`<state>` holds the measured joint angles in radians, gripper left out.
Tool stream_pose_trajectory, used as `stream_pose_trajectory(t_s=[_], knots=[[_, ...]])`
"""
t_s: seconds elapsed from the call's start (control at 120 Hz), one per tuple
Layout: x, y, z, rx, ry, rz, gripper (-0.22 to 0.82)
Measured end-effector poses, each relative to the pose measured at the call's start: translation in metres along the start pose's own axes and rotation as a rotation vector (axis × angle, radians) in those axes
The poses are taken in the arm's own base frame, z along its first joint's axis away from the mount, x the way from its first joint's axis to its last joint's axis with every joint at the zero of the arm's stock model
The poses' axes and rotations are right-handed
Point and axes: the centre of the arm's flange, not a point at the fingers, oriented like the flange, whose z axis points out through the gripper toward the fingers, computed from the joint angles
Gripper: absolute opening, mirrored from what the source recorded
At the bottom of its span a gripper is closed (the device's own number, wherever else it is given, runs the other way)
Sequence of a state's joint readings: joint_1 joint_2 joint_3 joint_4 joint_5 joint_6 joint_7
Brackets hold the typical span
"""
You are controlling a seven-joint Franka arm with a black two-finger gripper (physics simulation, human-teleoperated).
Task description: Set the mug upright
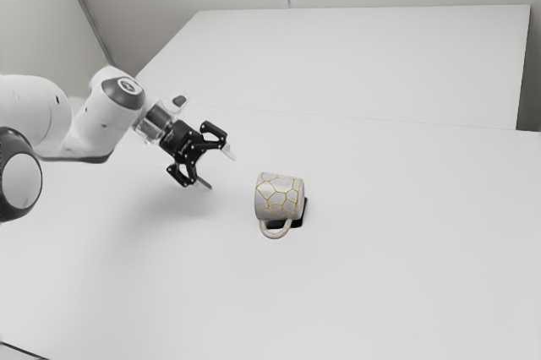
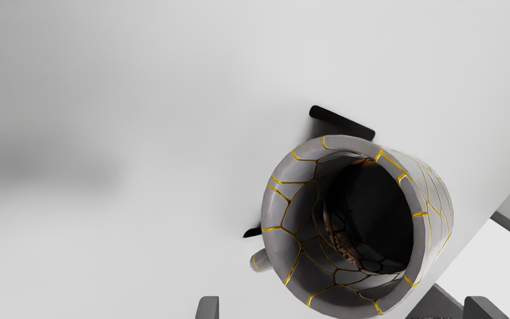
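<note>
Exterior: mug (image 1: 279, 195) on its side on tabletop (image 1: 380, 284), well in from the edge behind it. Handle (image 1: 275, 236) toward exterior view's bottom, black item (image 1: 299, 218) just beside mug. Gripper (image 1: 219, 169) above tabletop, apart from mug on exterior view's left, fingers (image 1: 204, 183) spread, released.

Wrist: mug's open end faces gripper; tabletop edge runs diagonally past mug. Fingertips wide apart.
</note>
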<state>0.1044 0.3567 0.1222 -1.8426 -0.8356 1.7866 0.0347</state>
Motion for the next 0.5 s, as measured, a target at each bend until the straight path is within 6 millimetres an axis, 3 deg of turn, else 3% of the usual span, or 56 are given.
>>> stream_pose_trajectory(t_s=[0.35, 0.5], knots=[[0.011, 0.018, 0.072, -0.125, -0.039, -0.038, 0.60], [0.010, 0.029, 0.085, -0.170, -0.044, -0.043, 0.60]])
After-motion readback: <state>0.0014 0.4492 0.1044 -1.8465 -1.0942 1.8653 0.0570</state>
